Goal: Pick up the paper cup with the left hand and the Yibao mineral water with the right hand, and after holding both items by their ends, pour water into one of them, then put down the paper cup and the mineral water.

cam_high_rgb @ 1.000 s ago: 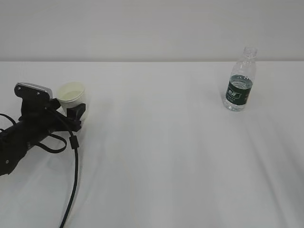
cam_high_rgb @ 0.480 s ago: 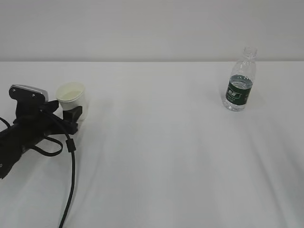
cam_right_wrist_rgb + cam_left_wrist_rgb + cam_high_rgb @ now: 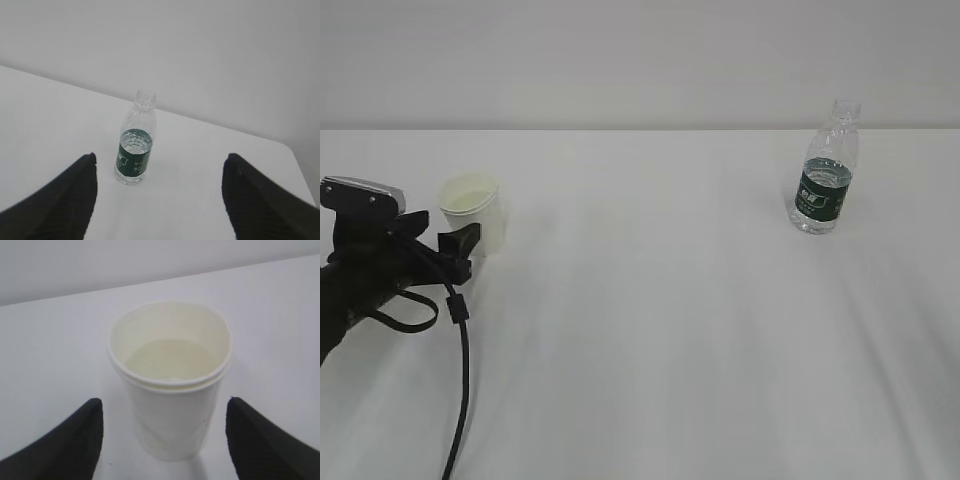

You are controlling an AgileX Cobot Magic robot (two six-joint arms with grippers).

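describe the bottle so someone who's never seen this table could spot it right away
On the white table, look to the far right, near the back edge. The bottle stands there upright and alone, well away from the cup and the left tool on the far left. It is clear ribbed plastic with a dark green label and no cap, taller than the white cup.

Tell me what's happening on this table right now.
The long black left arm's gripper is open and backing away from a small white paper cup, fingers clear of its sides. The clear plastic water bottle with a dark green label stands uncapped and alone, far right. The right gripper is open, some way short of it. Nothing is lifted.
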